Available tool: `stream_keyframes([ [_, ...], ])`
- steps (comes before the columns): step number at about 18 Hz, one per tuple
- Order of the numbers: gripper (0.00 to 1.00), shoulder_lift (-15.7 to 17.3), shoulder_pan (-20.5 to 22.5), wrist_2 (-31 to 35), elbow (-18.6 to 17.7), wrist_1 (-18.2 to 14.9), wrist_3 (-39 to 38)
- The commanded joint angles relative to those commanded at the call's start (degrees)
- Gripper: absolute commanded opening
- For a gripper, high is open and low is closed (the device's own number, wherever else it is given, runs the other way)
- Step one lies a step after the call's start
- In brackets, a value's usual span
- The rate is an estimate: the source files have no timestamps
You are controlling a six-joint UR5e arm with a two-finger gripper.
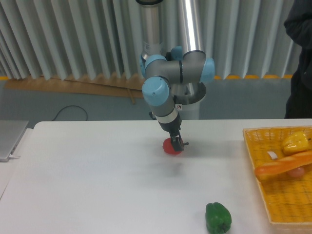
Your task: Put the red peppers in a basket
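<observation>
A small red pepper [169, 146] rests on the white table near its middle. My gripper [177, 146] reaches down over the pepper's right side, its dark fingers above the fruit. How wide the fingers stand is not visible from this angle. The yellow-orange mesh basket [273, 200] sits at the right edge of the table, well to the right of the gripper.
A green pepper [217, 218] lies near the front edge, below and right of the gripper. Inside the basket are a yellow pepper [295, 142] and a long orange item [282, 165]. A person in dark clothes [300, 53] stands at the far right. A grey object [9, 139] sits at the left.
</observation>
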Motion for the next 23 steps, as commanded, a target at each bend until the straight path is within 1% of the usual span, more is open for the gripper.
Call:
stream_keyframes([
  [3, 1.00, -0.6, 0.0, 0.1, 0.2, 0.4, -0.8],
  [12, 1.00, -1.1, -0.4, 0.2, 0.3, 0.4, -3.1],
  [13, 1.00, -1.5, -0.4, 0.2, 0.3, 0.6, -3.2],
  [16, 1.00, -2.3, -0.4, 0.3, -0.1, 2.5, -3.3],
  [23, 1.00, -2.8, -0.5, 1.4, 0.0, 2.8, -3.4],
])
